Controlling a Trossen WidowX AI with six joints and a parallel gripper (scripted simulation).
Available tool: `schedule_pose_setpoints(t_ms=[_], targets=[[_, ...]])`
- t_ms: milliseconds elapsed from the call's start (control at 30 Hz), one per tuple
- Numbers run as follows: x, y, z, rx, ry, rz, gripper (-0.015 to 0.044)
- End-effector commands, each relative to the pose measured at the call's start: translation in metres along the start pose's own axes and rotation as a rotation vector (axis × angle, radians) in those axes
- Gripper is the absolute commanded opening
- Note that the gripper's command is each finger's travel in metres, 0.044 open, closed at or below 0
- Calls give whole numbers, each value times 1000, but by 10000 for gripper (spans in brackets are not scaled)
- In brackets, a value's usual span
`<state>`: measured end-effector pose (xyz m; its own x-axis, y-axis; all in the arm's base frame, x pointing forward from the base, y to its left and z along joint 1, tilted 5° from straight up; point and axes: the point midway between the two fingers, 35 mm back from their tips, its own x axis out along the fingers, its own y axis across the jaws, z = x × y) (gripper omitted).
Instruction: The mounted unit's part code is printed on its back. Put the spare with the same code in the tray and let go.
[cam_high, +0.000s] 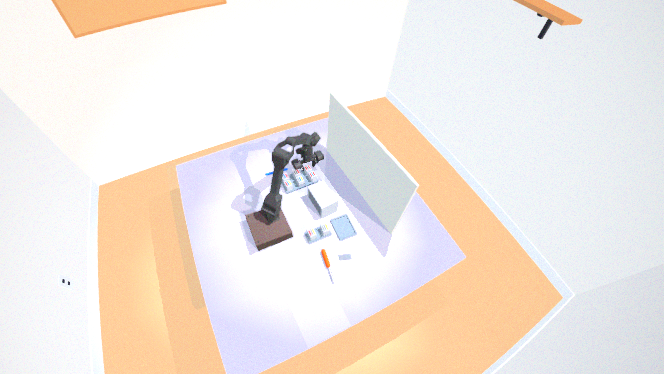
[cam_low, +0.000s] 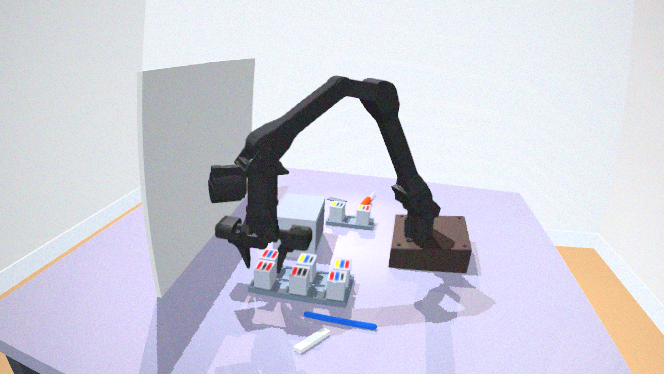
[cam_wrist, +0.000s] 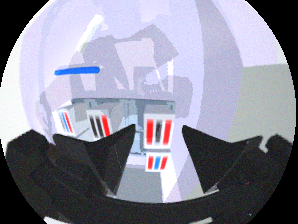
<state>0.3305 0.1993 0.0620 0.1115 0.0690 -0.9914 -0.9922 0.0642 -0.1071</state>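
Observation:
My gripper (cam_high: 308, 163) (cam_low: 264, 265) (cam_wrist: 158, 128) is open and points down, its fingertips on either side of the white spare with red, black and red bars (cam_low: 265, 275) (cam_wrist: 158, 132), close to its top. That spare stands in the long grey rack (cam_low: 255, 288) (cam_wrist: 131, 119) with several others. A red-blue-red spare (cam_low: 270, 254) (cam_wrist: 157, 162) stands directly behind it, and a spare with one red and two black bars (cam_low: 299, 282) (cam_wrist: 99, 124) beside it. The pale blue tray (cam_high: 343, 227) holds nothing. The grey box (cam_high: 326, 201) (cam_low: 301, 210) stands beyond the rack; no code on it is readable.
A tall grey panel (cam_high: 370, 165) (cam_low: 197, 160) stands close beside the gripper. A small rack (cam_low: 350, 224) holds two more spares. A blue rod (cam_low: 340, 320) (cam_wrist: 77, 70) and a white bar (cam_low: 312, 342) lie near the long rack. An orange-handled screwdriver (cam_high: 325, 259) lies near the tray.

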Motion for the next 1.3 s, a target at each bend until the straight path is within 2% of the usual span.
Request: schedule_pose_setpoints(t_ms=[0,300,767,967,1200,1267], targets=[[11,2,-2,-3,11,7,300],[25,3,-2,-3,11,7,300],[25,3,-2,-3,11,7,300],[24,3,-2,-4,6,9,142],[24,3,-2,-4,6,9,96],[24,3,-2,-4,6,9,43]])
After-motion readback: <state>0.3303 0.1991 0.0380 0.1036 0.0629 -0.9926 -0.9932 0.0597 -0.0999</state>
